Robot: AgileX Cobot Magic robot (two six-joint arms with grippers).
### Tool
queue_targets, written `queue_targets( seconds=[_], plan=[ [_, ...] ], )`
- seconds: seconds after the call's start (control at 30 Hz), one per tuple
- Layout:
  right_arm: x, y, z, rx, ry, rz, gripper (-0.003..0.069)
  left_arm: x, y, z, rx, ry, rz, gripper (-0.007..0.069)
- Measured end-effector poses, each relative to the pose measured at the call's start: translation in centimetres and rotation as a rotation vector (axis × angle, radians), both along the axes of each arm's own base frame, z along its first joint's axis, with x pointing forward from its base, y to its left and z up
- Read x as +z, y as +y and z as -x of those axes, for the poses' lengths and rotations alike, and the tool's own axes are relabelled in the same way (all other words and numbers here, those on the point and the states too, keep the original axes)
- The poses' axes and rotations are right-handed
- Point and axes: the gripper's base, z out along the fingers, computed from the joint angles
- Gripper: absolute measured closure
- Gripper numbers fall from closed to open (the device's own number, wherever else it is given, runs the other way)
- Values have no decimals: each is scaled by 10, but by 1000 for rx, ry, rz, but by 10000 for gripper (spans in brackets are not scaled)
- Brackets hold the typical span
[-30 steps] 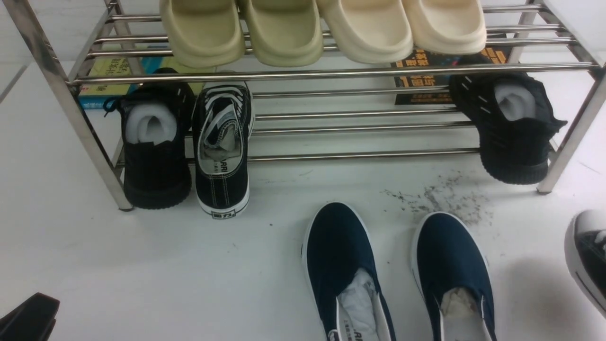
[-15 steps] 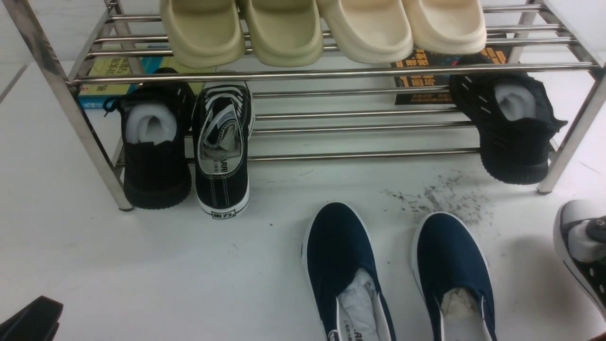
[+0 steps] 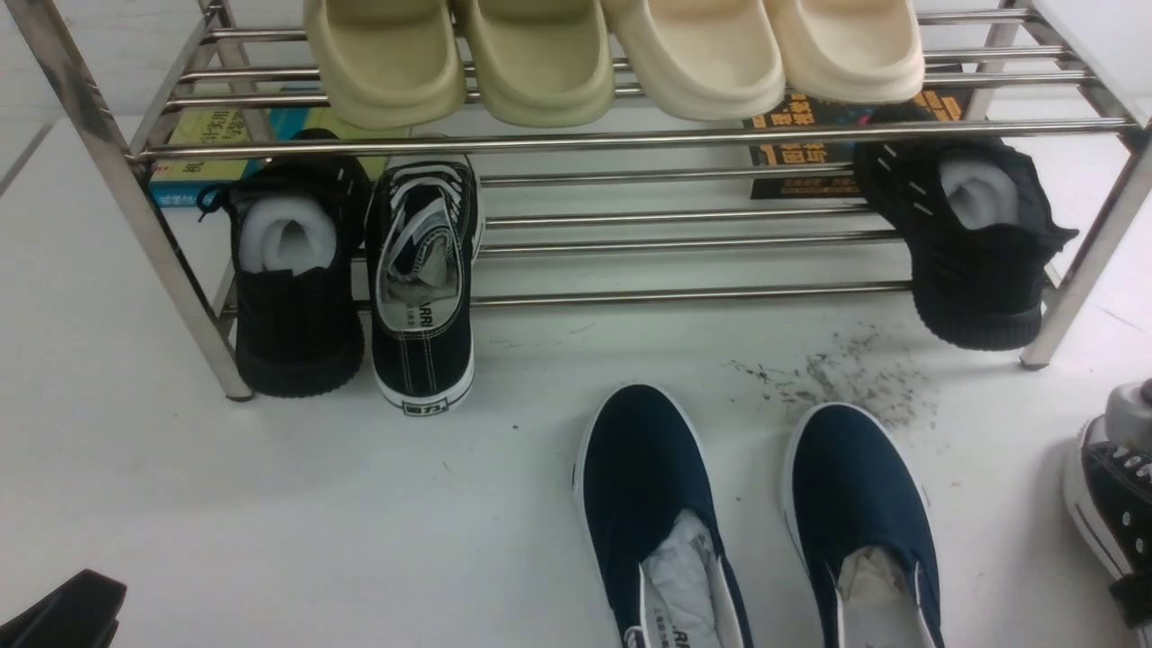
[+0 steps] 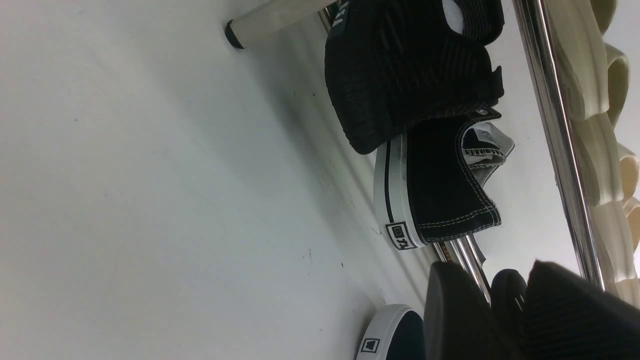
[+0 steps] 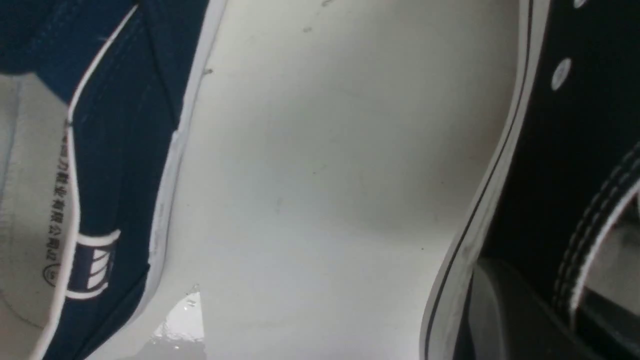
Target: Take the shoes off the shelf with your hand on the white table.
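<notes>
You are viewing a partly hidden lot. Black canvas sneakers [image 3: 423, 297], two: one is sitting at the left end of the shelf [image 3: 630, 139], lower tier, insole lettering showing only "ARRI"; the second sneaker [image 3: 1109, 490] is running off frame before the shelf's right leg. Right hand [image 5: 530, 325], mostly hidden: jaws are clamping that sneaker's side. Left hand [image 4: 492, 285]: jaws are standing apart. On the shelf: four cream slides [image 3: 540, 63], two black knit shoes [image 3: 297, 306]. On the surface [image 3: 270, 504] before the shelf: two navy slip-ons [image 3: 648, 486], heels cut off.
</notes>
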Motion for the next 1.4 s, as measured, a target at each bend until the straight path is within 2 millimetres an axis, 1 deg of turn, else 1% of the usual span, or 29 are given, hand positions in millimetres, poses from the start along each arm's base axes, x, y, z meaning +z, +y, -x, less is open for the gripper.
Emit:
queue_targets(
  seconds=[0.3,0.53,0.63,0.7,0.77,0.8,0.83,0.87,0.9,0.93,1.0,1.1,1.17,1.23,1.27,1.3,1.33,1.4],
  plan=[
    [-6,-1,-3,62,41,24,641,0,0,0,0,0,-1,386],
    [-22,-2,-5,99,123,50,632,0,0,0,0,0,-1,386],
    [-26,-2,-6,94,150,61,614,0,0,0,0,0,-1,386],
    [-27,-3,-5,82,170,74,575,0,0,0,0,-1,-7,386],
    [-27,-4,-4,69,176,80,520,0,0,0,-1,-2,-18,385],
    [-27,-4,-5,63,175,83,482,0,0,0,-3,-4,-31,385],
    [-27,-4,-4,62,176,83,473,1,0,0,-4,-4,-31,385],
    [-26,-5,-5,58,177,85,440,2,0,1,-9,-2,-44,385],
    [-23,-5,-6,44,182,90,368,7,0,2,-19,-3,-66,385],
    [-21,-5,-6,41,183,92,349,7,-1,3,-21,0,-73,385],
    [-9,-5,-9,31,199,98,249,21,-1,7,-37,-14,-120,385],
    [13,-3,-19,23,162,91,164,45,-1,14,-51,-23,-178,385],
    [31,-1,-27,21,98,79,130,65,-1,14,-73,32,-246,389],
    [46,0,-31,18,44,68,125,79,-2,9,-112,123,-331,403],
    [47,0,-31,18,39,65,125,79,-2,9,-112,123,-331,403],
    [56,1,-31,15,7,50,131,95,-2,4,-150,179,-397,421],
    [63,1,-30,11,-14,36,137,100,-3,-3,-187,237,-444,440],
    [73,2,-27,8,-48,10,167,121,-5,-19,-276,334,-545,503]
  ],
)
